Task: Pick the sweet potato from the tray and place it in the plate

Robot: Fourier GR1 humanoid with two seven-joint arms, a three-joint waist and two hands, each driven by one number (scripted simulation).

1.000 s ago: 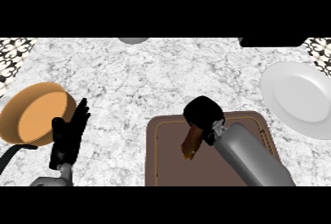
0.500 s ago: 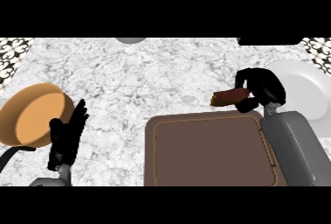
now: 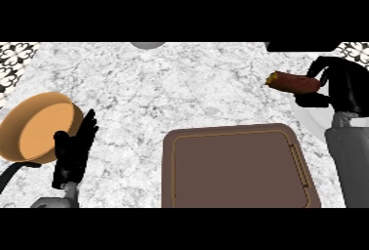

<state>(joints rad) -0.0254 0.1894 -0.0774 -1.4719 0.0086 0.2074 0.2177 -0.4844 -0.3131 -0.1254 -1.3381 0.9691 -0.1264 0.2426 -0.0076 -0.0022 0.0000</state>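
Observation:
My right hand [image 3: 340, 83] is at the right edge, its fingers curled round the brown sweet potato [image 3: 293, 82], which sticks out to the left of the hand above the counter. Most of the white plate [image 3: 311, 118] lies hidden beneath that hand and forearm; only a pale sliver shows below the potato. The brown tray [image 3: 236, 166] lies at the lower middle with nothing on it. My left hand [image 3: 73, 150] rests open at the lower left, fingers up.
An orange pan [image 3: 37, 128] with a dark handle sits at the left edge, just beside my left hand. A grey round object [image 3: 148, 45] shows at the top edge. The counter is grey-white marble.
My right hand has lifted the sweet potato off the tray and carried it up and to the right, over the plate. The left hand has stayed still.

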